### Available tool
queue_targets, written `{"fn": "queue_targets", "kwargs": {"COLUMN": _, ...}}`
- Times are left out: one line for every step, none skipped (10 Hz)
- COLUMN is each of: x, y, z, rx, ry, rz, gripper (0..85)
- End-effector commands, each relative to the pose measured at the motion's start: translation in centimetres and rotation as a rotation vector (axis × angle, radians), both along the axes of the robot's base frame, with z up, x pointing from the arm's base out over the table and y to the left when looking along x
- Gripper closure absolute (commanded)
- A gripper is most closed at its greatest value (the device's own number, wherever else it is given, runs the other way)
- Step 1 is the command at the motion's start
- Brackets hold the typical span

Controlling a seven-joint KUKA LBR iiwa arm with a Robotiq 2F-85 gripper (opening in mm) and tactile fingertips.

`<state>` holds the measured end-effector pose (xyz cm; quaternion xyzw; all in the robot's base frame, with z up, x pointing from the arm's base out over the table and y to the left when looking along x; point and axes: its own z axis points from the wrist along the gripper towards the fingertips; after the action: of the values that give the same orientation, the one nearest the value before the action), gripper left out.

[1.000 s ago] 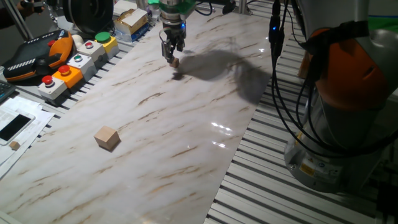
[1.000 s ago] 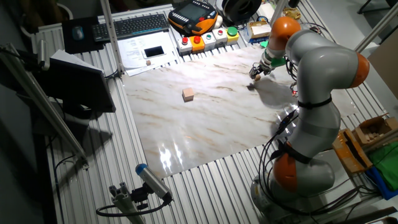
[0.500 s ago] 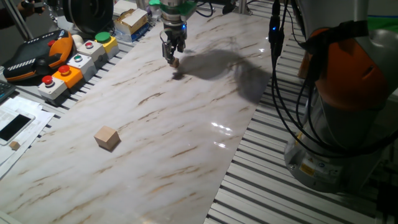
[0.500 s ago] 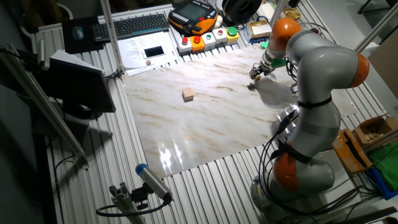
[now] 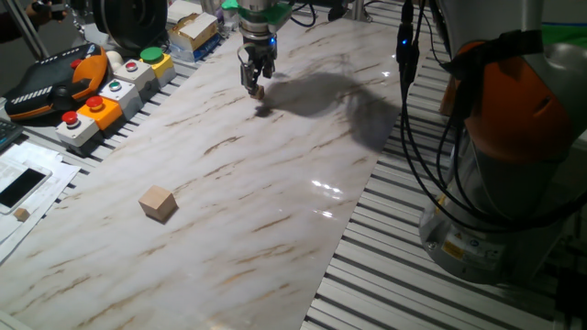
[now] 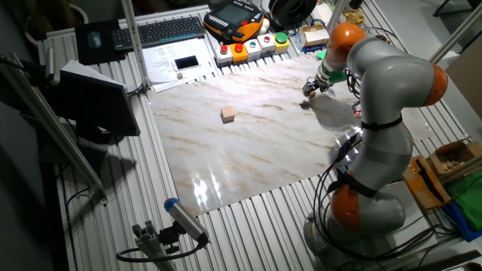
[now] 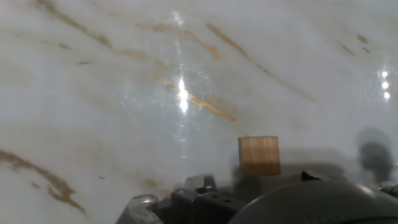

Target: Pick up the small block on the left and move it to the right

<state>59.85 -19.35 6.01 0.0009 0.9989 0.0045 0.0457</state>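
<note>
The small block (image 5: 260,91), a tiny light-brown wooden cube, sits between the tips of my gripper (image 5: 256,87) at the far side of the marble table (image 5: 275,211). The gripper is shut on it and holds it a little above the table, over its own shadow (image 5: 263,111). In the other fixed view the gripper (image 6: 307,91) hangs near the table's far right part. The hand view shows the small block (image 7: 259,155) close up over the marble; the fingers are mostly hidden there. The larger tan cube (image 5: 158,203) lies apart at the near left and also shows in the other fixed view (image 6: 227,114).
Button boxes (image 5: 101,103) and an orange teach pendant (image 5: 50,81) line the table's left edge, with a cardboard box (image 5: 193,29) behind. The arm's base (image 5: 514,156) and cables (image 5: 417,137) stand at the right. A keyboard (image 6: 169,30) lies beyond the table.
The gripper with the small block has shifted very slightly down. The larger cube has not moved.
</note>
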Motion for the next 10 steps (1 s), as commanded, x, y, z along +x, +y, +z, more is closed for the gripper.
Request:
{"fn": "queue_targets", "kwargs": {"x": 0.0, "y": -0.01, "z": 0.01, "rx": 0.012, "ry": -0.004, "rz": -0.01, "gripper": 7.7}}
{"fn": "queue_targets", "kwargs": {"x": 0.0, "y": -0.01, "z": 0.01, "rx": 0.009, "ry": 0.004, "rz": -0.012, "gripper": 8.3}}
{"fn": "queue_targets", "kwargs": {"x": 0.0, "y": -0.01, "z": 0.01, "rx": -0.004, "ry": 0.005, "rz": -0.016, "gripper": 8.7}}
{"fn": "queue_targets", "kwargs": {"x": 0.0, "y": -0.01, "z": 0.01, "rx": -0.009, "ry": 0.001, "rz": -0.016, "gripper": 9.0}}
{"fn": "queue_targets", "kwargs": {"x": 0.0, "y": -0.01, "z": 0.01, "rx": -0.023, "ry": -0.004, "rz": -0.006, "gripper": 9.0}}
{"fn": "queue_targets", "kwargs": {"x": 0.0, "y": -0.01, "z": 0.01, "rx": -0.038, "ry": -0.003, "rz": 0.004, "gripper": 9.0}}
{"fn": "queue_targets", "kwargs": {"x": 0.0, "y": -0.01, "z": 0.01, "rx": -0.035, "ry": 0.008, "rz": 0.019, "gripper": 9.0}}
{"fn": "queue_targets", "kwargs": {"x": 0.04, "y": -0.18, "z": -0.07, "rx": -0.033, "ry": 0.01, "rz": 0.034, "gripper": 8.7}}
{"fn": "queue_targets", "kwargs": {"x": 0.17, "y": -0.43, "z": -0.28, "rx": -0.034, "ry": 0.007, "rz": 0.045, "gripper": 8.7}}
{"fn": "queue_targets", "kwargs": {"x": 0.4, "y": -0.49, "z": -0.58, "rx": -0.035, "ry": 0.005, "rz": 0.049, "gripper": 8.7}}
